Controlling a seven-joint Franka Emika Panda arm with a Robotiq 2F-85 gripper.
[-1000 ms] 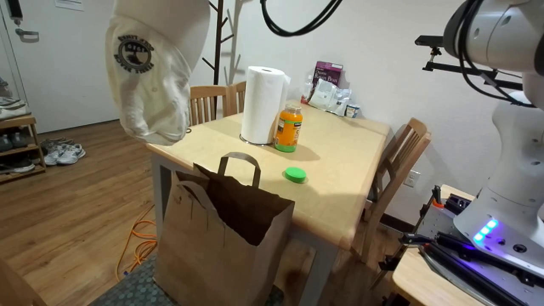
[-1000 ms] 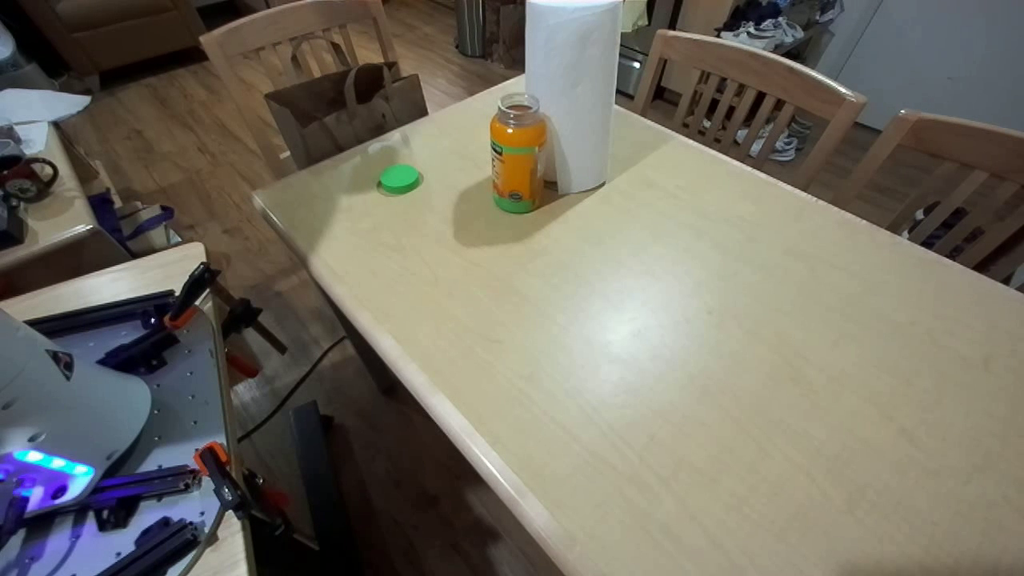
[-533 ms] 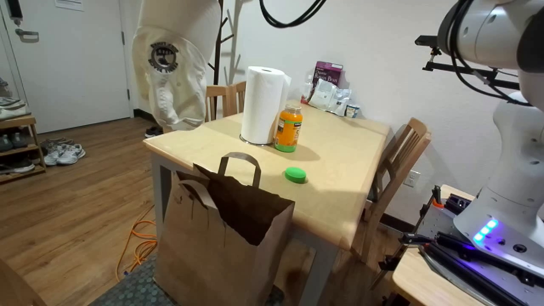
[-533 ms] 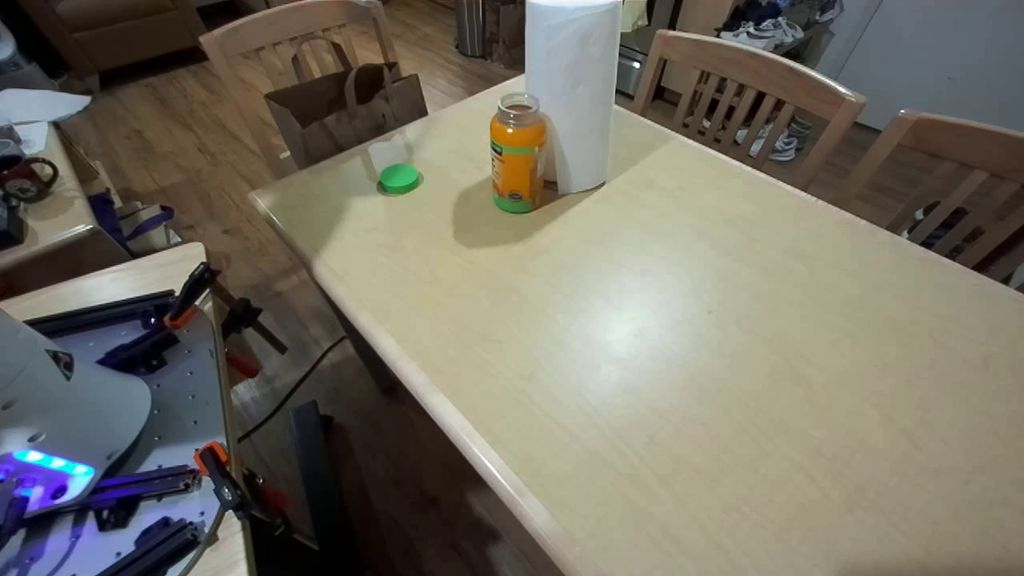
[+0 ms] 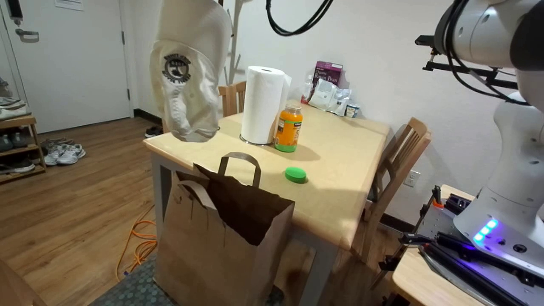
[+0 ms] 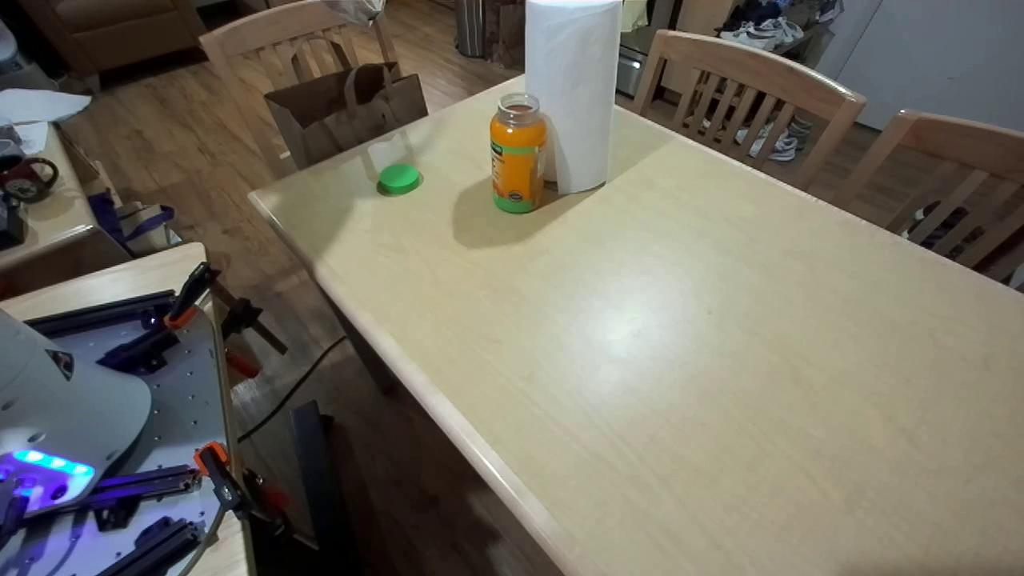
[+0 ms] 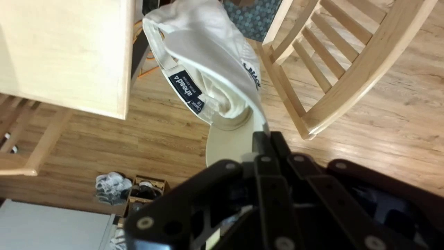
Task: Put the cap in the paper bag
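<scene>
Cap (image 5: 189, 80) hanging in mid-air, its brim pinched between narrowed fingers of the gripper (image 7: 269, 137), clear of the paper bag (image 5: 216, 255), which stands upright on a chair (image 5: 136, 282) beside the surface (image 5: 335, 170).

Wht arm (image 5: 519, 144) (blue LEDs (image 5: 485, 230)), blk cables (image 5: 290, 32), blk fingers (image 7: 280, 146)

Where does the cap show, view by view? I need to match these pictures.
In an exterior view, the cap hangs in the upper left part.
In an exterior view, probably the cap: only a pale shape at the top edge, left of centre.
Wrist view: the cap, upper middle, its brim in the hand.
Shared landmark: the wooden table in all three views.
</scene>
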